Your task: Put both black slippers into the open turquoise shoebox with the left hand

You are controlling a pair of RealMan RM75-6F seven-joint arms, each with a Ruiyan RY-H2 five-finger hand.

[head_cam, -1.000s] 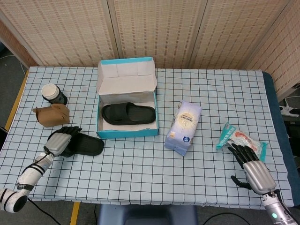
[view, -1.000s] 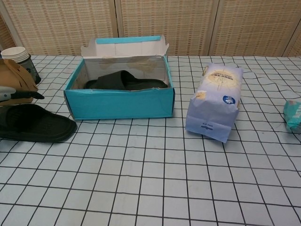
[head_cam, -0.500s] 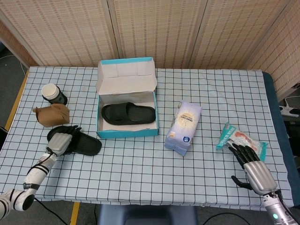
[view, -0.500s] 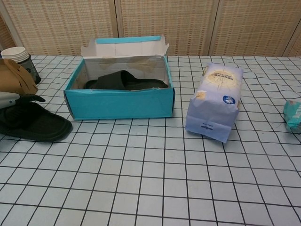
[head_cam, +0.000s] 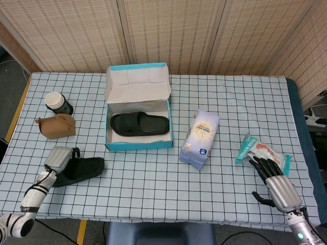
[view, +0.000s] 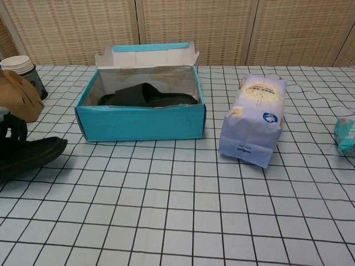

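One black slipper lies inside the open turquoise shoebox, also seen in the chest view as slipper and shoebox. The second black slipper is near the table's front left edge, its heel pointing right and slightly raised. My left hand grips its left end, with dark fingers curled over it. Far off at the front right, my right hand rests with fingers apart and nothing in it.
A blue-white bag stands right of the box. A snack packet lies by the right hand. At the left sit a paper cup and a brown paper bag. The checked tablecloth's front edge is close to the slipper.
The left hand has drawn the second slipper toward the front left and turned it, lifting its heel. The right hand has stayed put.
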